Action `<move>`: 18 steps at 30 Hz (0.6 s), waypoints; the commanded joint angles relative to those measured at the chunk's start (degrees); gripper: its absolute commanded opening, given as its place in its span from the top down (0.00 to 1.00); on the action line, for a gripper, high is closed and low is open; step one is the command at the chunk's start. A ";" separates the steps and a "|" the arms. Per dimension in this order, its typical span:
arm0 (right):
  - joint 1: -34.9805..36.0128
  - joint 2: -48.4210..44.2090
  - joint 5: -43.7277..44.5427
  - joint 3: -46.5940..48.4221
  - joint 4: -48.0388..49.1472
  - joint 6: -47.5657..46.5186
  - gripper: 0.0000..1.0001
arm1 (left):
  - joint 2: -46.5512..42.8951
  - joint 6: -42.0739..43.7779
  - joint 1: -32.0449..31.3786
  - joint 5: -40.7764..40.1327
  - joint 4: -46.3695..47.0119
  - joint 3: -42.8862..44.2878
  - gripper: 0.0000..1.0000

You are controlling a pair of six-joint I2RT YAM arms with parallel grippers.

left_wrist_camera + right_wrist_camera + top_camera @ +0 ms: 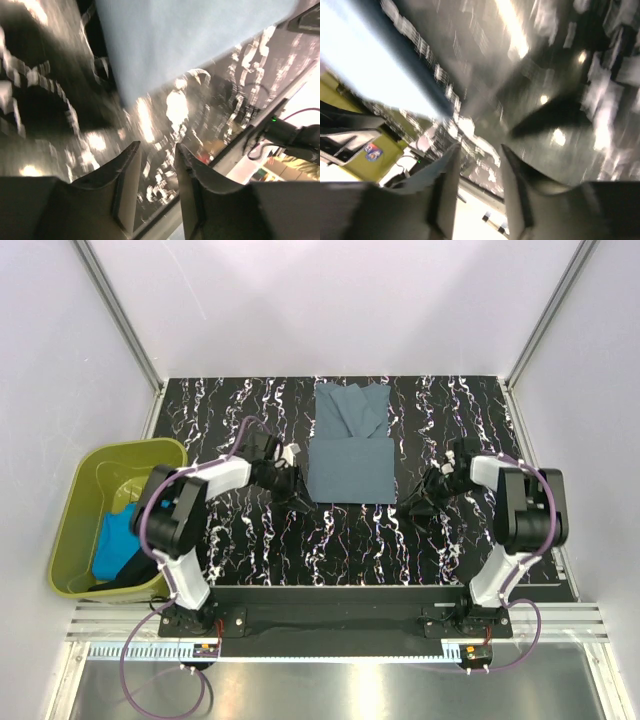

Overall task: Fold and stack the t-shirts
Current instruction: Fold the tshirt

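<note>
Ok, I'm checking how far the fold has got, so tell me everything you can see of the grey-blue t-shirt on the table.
The grey-blue t-shirt is soft, plain slate-coloured cloth lying flat on the black marbled table, centred and toward its far edge. Its near part forms a neat, smooth rectangle; the far part shows diagonal creases and folded-in flaps. Only the table touches it: the left tool and right tool stand either side of its near part, open and empty.
</note>
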 commanded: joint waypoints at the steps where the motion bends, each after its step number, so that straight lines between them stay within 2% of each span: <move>1: 1.16 -8.54 -2.74 -4.71 4.53 6.22 0.51 | -10.25 -8.68 -0.17 -2.41 4.45 -3.52 0.57; 4: 3.69 -12.06 -1.09 -9.37 11.66 13.96 0.33 | -13.78 -18.43 -0.17 -4.43 13.76 -8.87 0.39; 6: 4.24 -13.83 0.24 -14.18 17.46 22.53 0.29 | -14.05 -23.81 -0.08 -5.93 21.23 -11.35 0.34; 7: 4.94 -15.31 0.94 -15.96 23.93 25.64 0.29 | -13.79 -29.50 -0.08 -6.64 24.73 -13.62 0.34; 8: 5.73 -15.85 3.47 -18.67 26.34 28.28 0.29 | -13.26 -32.08 -0.08 -7.34 29.47 -14.51 0.34; 9: 6.43 -16.29 4.88 -19.57 28.19 31.87 0.29 | -12.04 -34.45 -0.17 -7.95 31.69 -15.31 0.36; 13: 10.03 -17.34 12.62 -20.63 32.77 35.24 0.38 | -9.30 -44.20 -0.17 -13.65 39.51 -18.90 0.43; 15: 10.22 -17.26 15.17 -21.95 34.88 37.44 0.40 | -7.64 -45.55 -0.35 -15.60 39.98 -19.36 0.45; 18: 10.22 -16.03 17.73 -22.13 35.68 39.29 0.44 | -6.40 -45.64 -0.61 -17.97 35.24 -18.65 0.46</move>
